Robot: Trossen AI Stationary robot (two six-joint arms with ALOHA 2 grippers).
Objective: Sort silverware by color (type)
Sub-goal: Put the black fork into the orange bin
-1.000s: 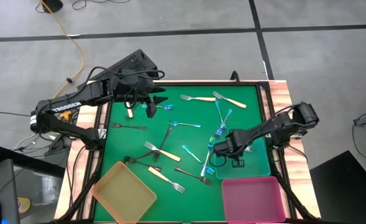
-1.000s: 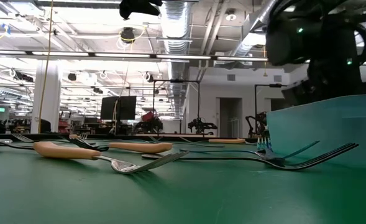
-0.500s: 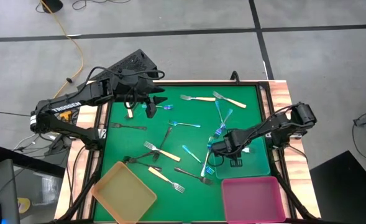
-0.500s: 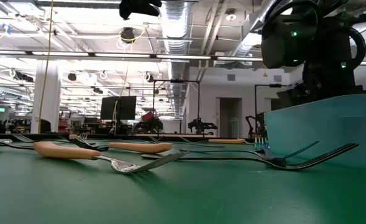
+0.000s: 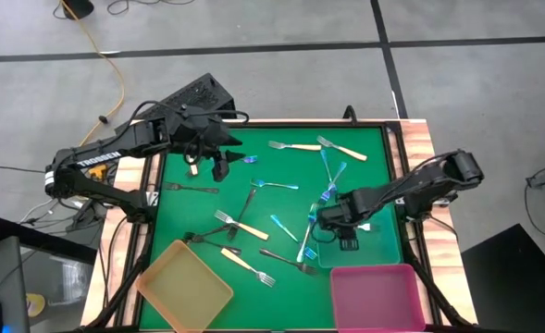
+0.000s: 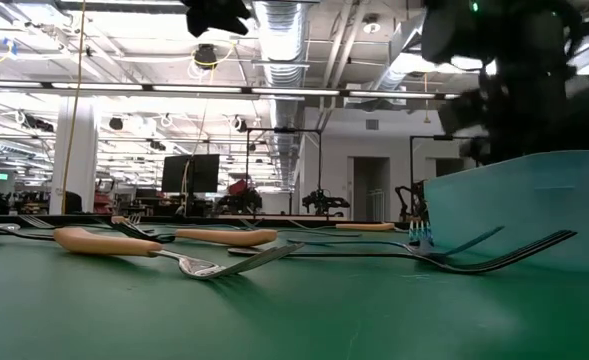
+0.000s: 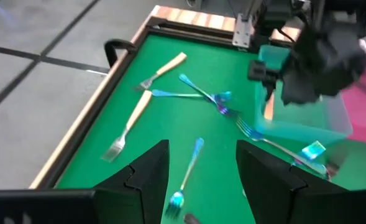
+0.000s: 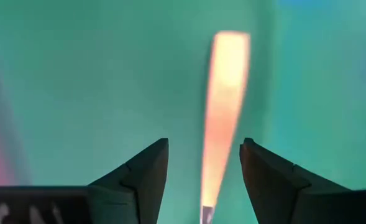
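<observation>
One fork at most counts as sorted: a cream-handled fork [image 8: 223, 106] lies on the floor of the teal tray [image 5: 388, 242], seen in the right wrist view between the fingers of the right gripper [image 5: 346, 231]. That gripper hangs over the tray with its fingers spread clear of the handle and gripping nothing. No fork shows in the yellow tray [image 5: 184, 285] or the pink tray [image 5: 378, 294].

Outstanding: the bulk of the silverware lies loose on the green mat [image 5: 365, 185], with cream-handled, dark-grey and blue forks mixed together and some crossing one another near the teal tray.

The left gripper [image 5: 218, 166] is raised high over the mat's far left corner area, fingers apart and empty.

Assessment: the task is at an early stage. Nearly every fork has yet to be lifted, and two of the three kinds have no tray visibly begun
</observation>
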